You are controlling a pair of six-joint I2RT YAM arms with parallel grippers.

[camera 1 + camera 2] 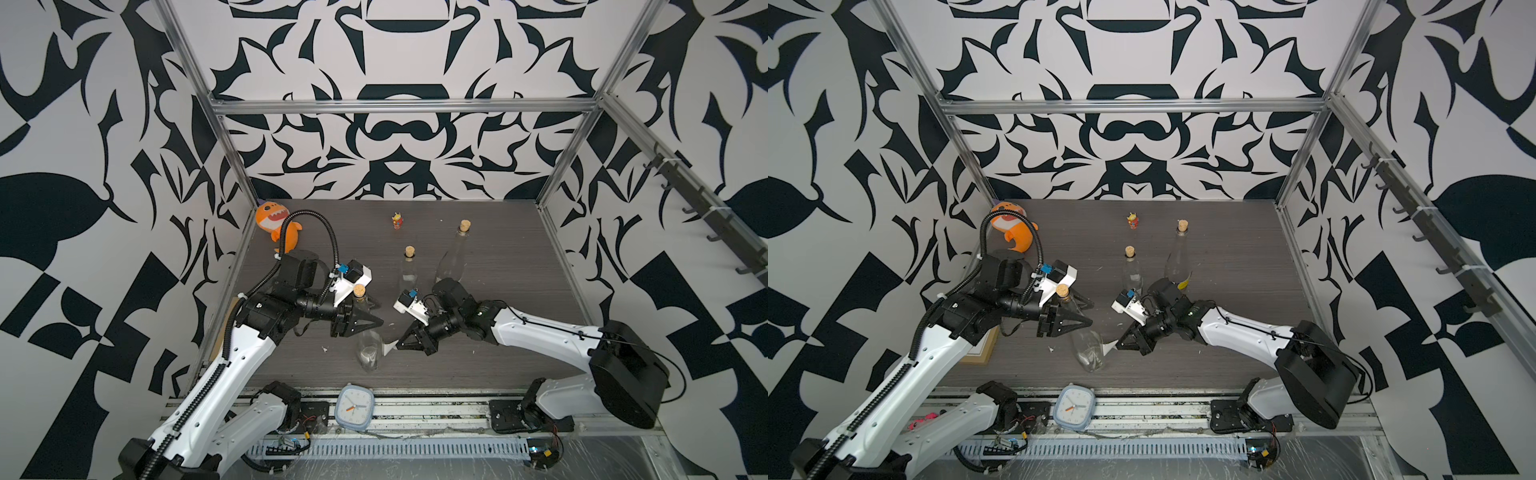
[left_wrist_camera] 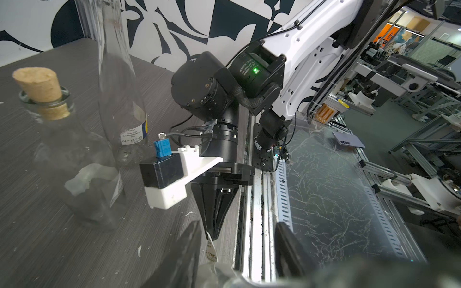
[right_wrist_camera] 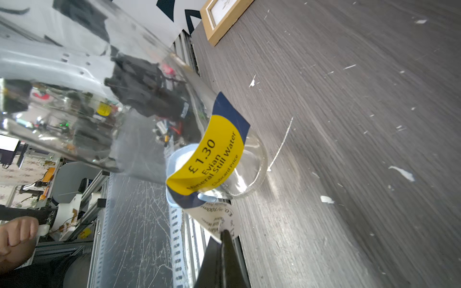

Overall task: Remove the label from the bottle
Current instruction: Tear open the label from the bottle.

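A clear glass bottle (image 1: 368, 351) with a cork (image 1: 359, 289) stands on the dark table near its front, seen in both top views. My left gripper (image 1: 365, 322) is shut on its upper body; in the left wrist view its fingers (image 2: 184, 254) flank the glass (image 2: 224, 274). The label (image 3: 212, 154), yellow and blue with a white back, is partly peeled off the lower body (image 3: 99, 112) and curls outward. My right gripper (image 3: 225, 233) is shut on the label's loose white end (image 3: 217, 217). In a top view the gripper (image 1: 1119, 345) sits just right of the bottle (image 1: 1086, 349).
Two other corked bottles (image 1: 409, 266) (image 1: 455, 253) stand behind my right arm. A small figure (image 1: 397, 220) and an orange plush (image 1: 272, 222) are at the back. A clock (image 1: 354, 406) lies on the front rail, a picture frame (image 1: 984, 349) at the left edge. Paper scraps (image 3: 401, 173) dot the table.
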